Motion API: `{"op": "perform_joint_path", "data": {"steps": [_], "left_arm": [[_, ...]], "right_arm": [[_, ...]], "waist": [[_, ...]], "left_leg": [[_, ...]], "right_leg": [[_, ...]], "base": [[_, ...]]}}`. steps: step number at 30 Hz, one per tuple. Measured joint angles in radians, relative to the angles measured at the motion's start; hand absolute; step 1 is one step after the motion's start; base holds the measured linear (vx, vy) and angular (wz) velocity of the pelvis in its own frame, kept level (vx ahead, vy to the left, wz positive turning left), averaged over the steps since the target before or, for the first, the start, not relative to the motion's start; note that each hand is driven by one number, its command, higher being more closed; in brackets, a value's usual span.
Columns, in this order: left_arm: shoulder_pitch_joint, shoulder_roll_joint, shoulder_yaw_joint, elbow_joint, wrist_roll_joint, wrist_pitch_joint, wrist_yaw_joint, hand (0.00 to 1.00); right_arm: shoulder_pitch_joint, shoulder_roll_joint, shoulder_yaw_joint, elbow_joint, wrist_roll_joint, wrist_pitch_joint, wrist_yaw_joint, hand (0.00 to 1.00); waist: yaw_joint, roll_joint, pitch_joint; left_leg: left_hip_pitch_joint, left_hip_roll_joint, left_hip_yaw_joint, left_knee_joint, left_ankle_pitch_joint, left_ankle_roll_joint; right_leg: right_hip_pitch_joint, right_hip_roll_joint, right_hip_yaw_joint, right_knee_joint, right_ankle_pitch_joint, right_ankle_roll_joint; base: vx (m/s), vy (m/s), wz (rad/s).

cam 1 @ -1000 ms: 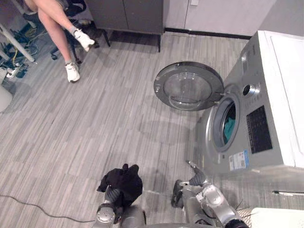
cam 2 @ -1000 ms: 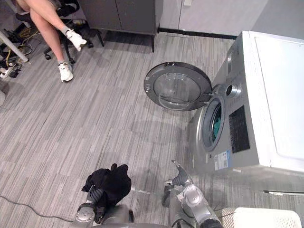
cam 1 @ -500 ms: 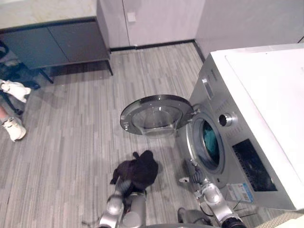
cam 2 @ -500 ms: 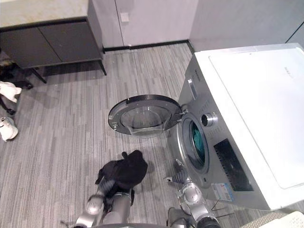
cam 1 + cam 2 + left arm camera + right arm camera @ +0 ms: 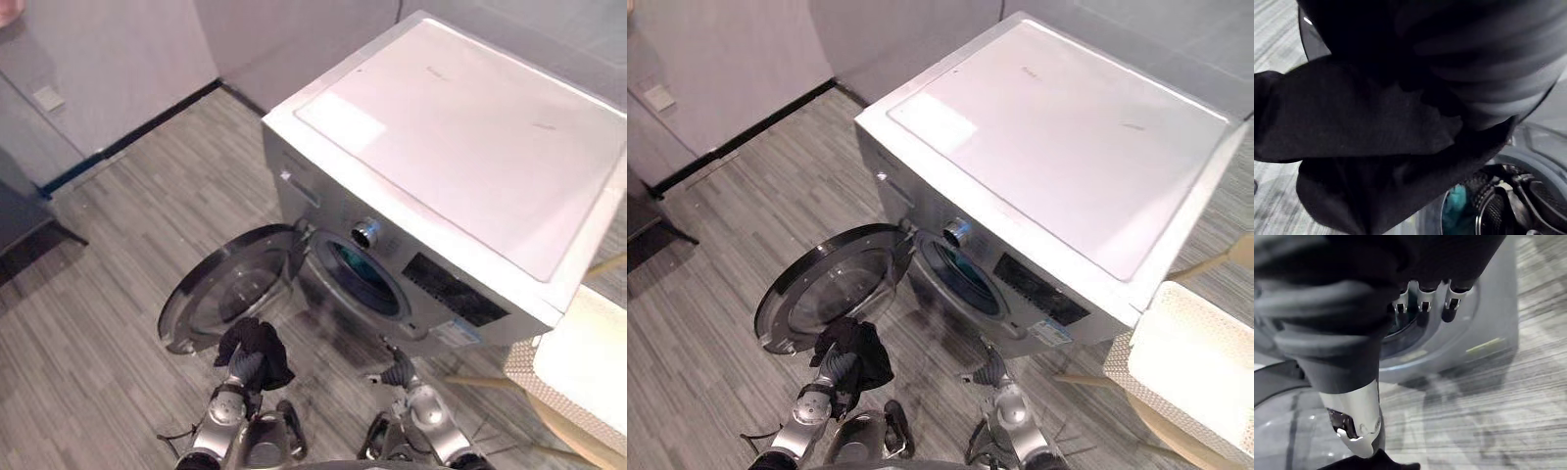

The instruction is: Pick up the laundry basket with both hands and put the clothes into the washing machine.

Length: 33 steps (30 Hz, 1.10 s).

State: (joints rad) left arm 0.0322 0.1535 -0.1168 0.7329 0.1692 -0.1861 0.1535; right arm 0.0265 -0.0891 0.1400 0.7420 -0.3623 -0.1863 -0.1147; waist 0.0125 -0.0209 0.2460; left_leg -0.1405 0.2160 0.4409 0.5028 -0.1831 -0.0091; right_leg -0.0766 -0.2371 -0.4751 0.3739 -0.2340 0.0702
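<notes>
A black garment hangs bunched from my left hand, whose fingers are curled into the cloth; up close the garment covers the hand. It hangs just in front of the washing machine's open round door. The drum opening lies to its right, with teal cloth inside. My right hand hovers low before the machine's front, and its fingers are relaxed with nothing in them. A white mesh-walled laundry basket stands at the far right.
The open door swings out over the grey plank floor on my left. A wall with a dark skirting runs behind. Wooden legs show under the basket, close to the machine's right side.
The camera has swung round, so the washer now faces me and the seated person's legs are out of the picture. My left hand still holds the black garment, now nearer the door.
</notes>
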Motion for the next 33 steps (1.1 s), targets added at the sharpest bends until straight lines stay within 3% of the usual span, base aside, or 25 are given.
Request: {"op": "perform_joint_path", "data": {"steps": [1, 2, 3, 5, 7, 8, 9, 11, 13, 15, 17, 19, 25, 29, 33], "left_arm": [[0.003, -0.001, 0.000, -0.001, 0.000, 0.001, -0.001, 1.00], [0.033, -0.008, 0.001, -0.023, -0.002, 0.003, -0.001, 1.00], [0.050, -0.022, -0.002, -0.033, -0.002, 0.002, -0.003, 1.00], [0.053, -0.043, -0.009, -0.034, -0.005, 0.002, -0.006, 1.00], [0.040, -0.044, -0.014, -0.034, -0.009, 0.002, -0.014, 1.00], [0.029, -0.043, -0.015, -0.032, -0.010, 0.002, -0.016, 1.00], [0.008, -0.038, -0.030, -0.030, -0.013, 0.002, -0.015, 1.00], [-0.024, -0.027, -0.038, -0.035, -0.023, 0.002, -0.015, 1.00], [-0.049, -0.021, -0.039, -0.055, -0.034, 0.002, -0.006, 1.00], [-0.063, -0.012, -0.038, -0.087, -0.040, 0.001, 0.018, 1.00], [-0.121, -0.007, -0.034, -0.105, -0.039, 0.003, 0.043, 1.00], [-0.178, -0.011, -0.032, -0.140, -0.039, 0.006, 0.061, 1.00], [-0.262, -0.035, 0.029, -0.369, -0.070, 0.004, 0.130, 1.00], [-0.387, -0.051, 0.119, -0.542, -0.098, 0.004, 0.210, 1.00], [-0.598, -0.005, 0.197, -0.645, -0.095, 0.014, 0.325, 1.00]], "right_arm": [[0.004, -0.003, -0.004, 0.000, 0.002, 0.000, -0.002, 0.00], [0.013, -0.020, -0.004, 0.001, 0.021, 0.001, -0.017, 0.00], [0.008, -0.028, -0.006, 0.002, 0.039, 0.002, -0.020, 0.00], [0.001, -0.045, -0.041, 0.010, 0.047, 0.011, -0.040, 0.00], [-0.009, -0.048, -0.070, 0.028, 0.062, 0.018, -0.057, 0.00], [-0.018, -0.051, -0.073, 0.032, 0.072, 0.019, -0.059, 0.00], [-0.021, -0.047, -0.071, 0.032, 0.080, 0.019, -0.058, 0.00], [-0.023, -0.041, -0.071, 0.030, 0.083, 0.017, -0.057, 0.00], [-0.048, -0.045, -0.074, 0.029, 0.101, 0.017, -0.058, 0.00], [-0.098, -0.051, -0.074, 0.028, 0.121, 0.018, -0.060, 0.00], [-0.153, -0.058, -0.083, 0.013, 0.146, 0.018, -0.064, 0.00], [-0.168, -0.057, -0.094, -0.027, 0.173, 0.019, -0.084, 0.00], [-0.179, -0.033, -0.112, -0.228, 0.240, 0.016, -0.109, 0.00], [-0.180, 0.006, -0.121, -0.450, 0.277, 0.003, -0.132, 0.00], [-0.173, 0.031, -0.132, -0.610, 0.309, -0.007, -0.144, 0.00]], "waist": [[0.000, 0.002, 0.001], [0.002, 0.015, 0.002], [0.003, 0.023, 0.002], [0.001, 0.025, 0.003], [-0.001, 0.030, 0.006], [0.003, 0.044, 0.013], [-0.001, 0.021, 0.017], [-0.005, 0.009, 0.041], [-0.012, 0.022, 0.090], [-0.017, 0.032, 0.133], [-0.037, 0.038, 0.198], [-0.043, 0.030, 0.225], [-0.049, 0.018, 0.271], [-0.049, 0.012, 0.280], [-0.052, 0.005, 0.284]], "left_leg": [[-0.009, 0.014, -0.008, 0.040, 0.000, 0.000], [-0.042, 0.053, -0.079, 0.163, 0.002, 0.002], [-0.085, 0.047, -0.171, 0.230, -0.014, -0.017], [-0.093, -0.014, -0.315, 0.156, -0.073, -0.063], [-0.100, -0.056, -0.412, 0.031, -0.074, -0.064], [-0.089, -0.068, -0.449, -0.034, -0.056, -0.094], [-0.087, -0.095, -0.415, -0.029, -0.051, -0.087], [-0.111, -0.114, -0.384, 0.016, -0.052, -0.086], [-0.150, -0.111, -0.354, 0.111, -0.076, -0.063], [-0.221, -0.096, -0.331, 0.227, -0.135, -0.050], [-0.306, -0.075, -0.315, 0.355, -0.235, -0.024], [-0.410, -0.057, -0.308, 0.480, -0.287, -0.016], [-0.654, -0.006, -0.330, 0.741, -0.359, -0.013], [-0.857, 0.034, -0.361, 0.913, -0.387, -0.024], [-1.028, 0.064, -0.391, 1.035, -0.398, -0.029]], "right_leg": [[0.003, 0.013, 0.016, -0.008, 0.002, 0.001], [0.016, 0.044, 0.070, -0.015, 0.004, -0.003], [0.016, 0.056, 0.108, -0.014, 0.006, -0.006], [-0.009, 0.057, 0.172, 0.001, 0.007, -0.007], [-0.049, 0.058, 0.236, 0.035, 0.009, -0.003], [-0.076, 0.063, 0.273, 0.064, 0.008, 0.011], [-0.111, 0.051, 0.321, 0.071, 0.013, 0.029], [-0.142, 0.023, 0.350, 0.097, 0.016, 0.034], [-0.195, 0.015, 0.380, 0.164, 0.016, 0.034], [-0.287, 0.017, 0.433, 0.277, -0.009, 0.070], [-0.394, 0.024, 0.469, 0.399, -0.058, 0.092], [-0.509, 0.024, 0.496, 0.518, -0.096, 0.086], [-0.760, 0.031, 0.523, 0.777, -0.161, 0.083], [-0.969, 0.053, 0.535, 0.954, -0.194, 0.074], [-1.149, 0.073, 0.546, 1.087, -0.216, 0.057]], "base": [[0.05, -0.160, -1.05], [0.08, -0.022, -1.10], [0.09, 0.019, -1.13], [0.09, 0.128, -1.06], [0.05, 0.211, -1.10], [0.03, 0.270, -0.91], [0.03, 0.220, -0.84], [-0.05, 0.178, -0.46], [-0.15, 0.195, -0.46], [-0.16, 0.107, -0.59], [-0.21, 0.083, -0.38], [-0.25, 0.057, -0.21], [-0.17, 0.002, -0.10], [-0.10, -0.082, -0.13], [-0.08, -0.120, -0.10]]}}
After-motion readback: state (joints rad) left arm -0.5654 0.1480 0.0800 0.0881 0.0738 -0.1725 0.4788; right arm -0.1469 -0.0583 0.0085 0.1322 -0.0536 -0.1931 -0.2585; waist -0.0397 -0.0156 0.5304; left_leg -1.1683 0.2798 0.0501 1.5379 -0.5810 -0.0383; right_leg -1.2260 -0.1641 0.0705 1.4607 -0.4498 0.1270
